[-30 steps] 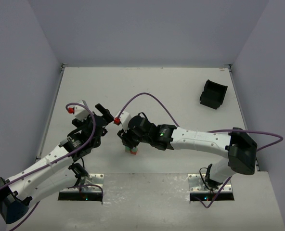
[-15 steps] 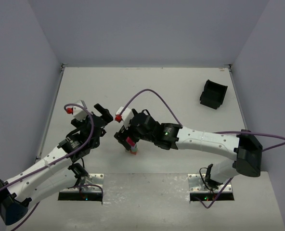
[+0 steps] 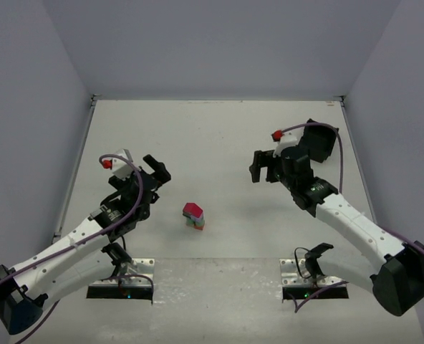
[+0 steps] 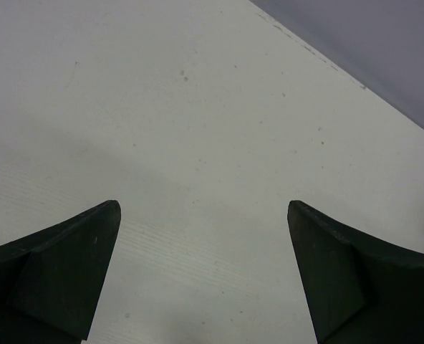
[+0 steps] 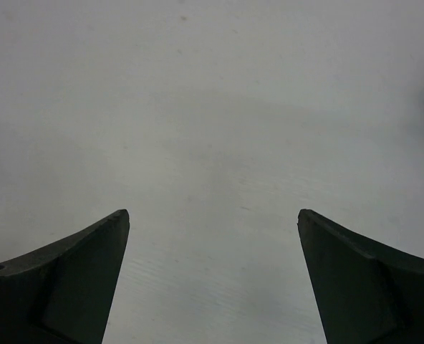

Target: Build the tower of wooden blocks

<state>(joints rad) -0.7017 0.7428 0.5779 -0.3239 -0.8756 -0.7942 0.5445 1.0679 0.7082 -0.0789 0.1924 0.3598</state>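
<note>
Table (image 3: 219,129): carries the work near its front centre. Left gripper (image 3: 157,168): jaws spread wide, nothing held, the nearer tool. Right gripper (image 3: 256,166): likewise wide and empty, farther off. The tower (image 3: 193,217) stands free between them, to the right of the left gripper and closer to the arm bases. Its long axis is vertical, pointing up, with the magenta-pink block (image 3: 193,209) uppermost.

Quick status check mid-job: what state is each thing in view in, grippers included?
tower: standing, nothing touching it.
pink block: resting on top of the tower.
left gripper: open, empty, off to the tower's left.
right gripper: open, empty, well off to the tower's right.
black bin: far right, partly hidden; contents cannot be told.
</note>
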